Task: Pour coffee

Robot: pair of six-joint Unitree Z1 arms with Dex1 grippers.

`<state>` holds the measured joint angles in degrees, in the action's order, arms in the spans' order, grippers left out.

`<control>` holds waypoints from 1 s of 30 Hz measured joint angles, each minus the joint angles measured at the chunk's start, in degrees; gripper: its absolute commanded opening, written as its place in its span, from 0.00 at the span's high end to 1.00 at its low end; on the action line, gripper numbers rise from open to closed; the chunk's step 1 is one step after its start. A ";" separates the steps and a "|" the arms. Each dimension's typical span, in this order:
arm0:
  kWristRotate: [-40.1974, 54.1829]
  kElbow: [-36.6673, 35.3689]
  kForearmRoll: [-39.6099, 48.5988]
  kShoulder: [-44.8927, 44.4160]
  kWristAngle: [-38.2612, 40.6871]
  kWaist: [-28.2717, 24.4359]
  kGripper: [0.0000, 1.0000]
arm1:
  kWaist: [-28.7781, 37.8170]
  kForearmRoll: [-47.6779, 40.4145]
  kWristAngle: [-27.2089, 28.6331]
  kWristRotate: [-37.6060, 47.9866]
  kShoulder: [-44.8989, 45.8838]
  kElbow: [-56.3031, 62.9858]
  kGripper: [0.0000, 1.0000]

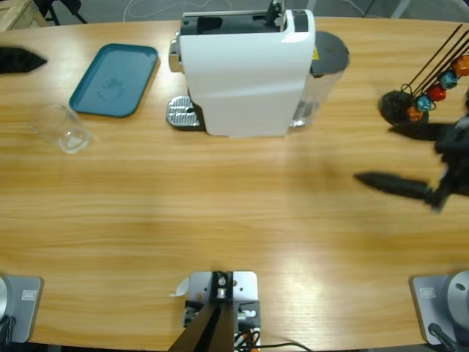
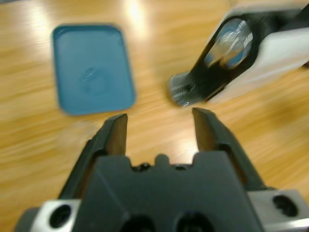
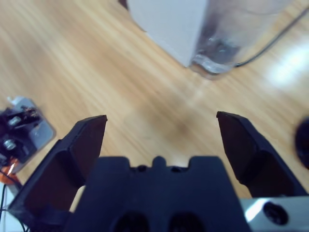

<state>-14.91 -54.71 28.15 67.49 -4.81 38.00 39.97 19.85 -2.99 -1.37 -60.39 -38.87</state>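
Coffee was not visible anywhere: the glass cup (image 1: 64, 128) stood at the table's (image 1: 234, 220) left end, near the teal tray (image 1: 115, 79), and looked empty, so I judged the task not yet begun. The machine (image 1: 245, 70) sat at the far middle, its spout side and drip grate (image 1: 181, 114) facing the tray, presumably so a cup could be set there for filling. My left gripper (image 2: 157, 128) hovered over bare wood between tray (image 2: 91, 67) and grate (image 2: 183, 89), jaws apart and holding nothing; only a dark tip showed at the high view's left edge. My right gripper (image 3: 161, 140) hung over the table short of the machine's water tank (image 3: 231, 34), jaws wide and empty; I took the dark jaw at the right (image 1: 392, 183) of the high view for it. A capsule rack (image 1: 425, 92) stood at the far right, near that arm, likely placed for its reach. The cup lay nearest my left arm, so that arm seemed best suited to fetch it.
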 measured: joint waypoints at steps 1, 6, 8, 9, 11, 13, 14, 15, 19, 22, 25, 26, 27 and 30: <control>0.69 0.04 1.64 -0.58 -1.57 0.49 0.00 | 0.00 4.63 2.37 0.14 -1.14 -3.94 0.00; 0.92 4.37 3.34 -6.64 -3.96 1.48 0.00 | -0.57 13.31 11.34 3.16 -9.28 -13.95 0.16; 0.91 6.53 3.34 -9.60 -3.99 1.55 0.00 | -3.74 11.46 10.55 6.00 -10.51 -13.37 0.25; 0.91 7.52 3.34 -10.83 -4.00 1.58 0.00 | -6.05 9.83 9.33 7.59 -10.81 -12.38 0.27; 0.82 9.35 3.34 -12.21 -4.00 1.58 0.00 | -10.28 6.33 7.76 11.31 -10.64 -10.03 0.41; 0.52 10.46 3.34 -12.96 -3.99 1.58 0.00 | -13.71 3.43 7.14 14.51 -9.83 -8.29 0.61; 0.46 10.87 3.34 -13.26 -3.94 1.60 0.00 | -14.44 2.69 7.15 15.29 -9.09 -7.88 0.65; 0.45 11.15 3.34 -13.54 -3.93 1.61 0.00 | -15.01 2.09 7.69 15.80 -8.01 -7.60 0.65; 0.45 11.47 3.34 -13.95 -3.69 1.61 0.00 | -15.59 0.36 12.01 16.66 -1.27 -4.53 0.64; 0.45 11.50 3.34 -13.95 -3.45 1.63 0.00 | -15.65 -0.25 13.40 16.70 4.54 -1.81 0.62; 0.45 11.51 3.34 -13.95 -3.37 1.64 0.00 | -13.93 -0.40 14.21 15.70 7.77 -1.16 0.27; 0.45 11.51 3.34 -13.95 -3.36 1.65 0.00 | -12.88 -0.62 14.24 14.88 7.92 -1.15 0.14; 0.45 11.53 3.34 -13.95 -3.36 1.65 0.00 | -12.04 -0.90 14.24 14.24 7.93 -1.15 0.09; 0.45 11.94 3.00 -13.87 -3.36 1.65 0.00 | -11.28 -1.86 14.61 12.91 7.92 -1.07 0.00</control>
<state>-14.45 -42.77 31.16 53.63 -8.17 39.65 28.69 17.99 11.61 11.54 -52.46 -39.93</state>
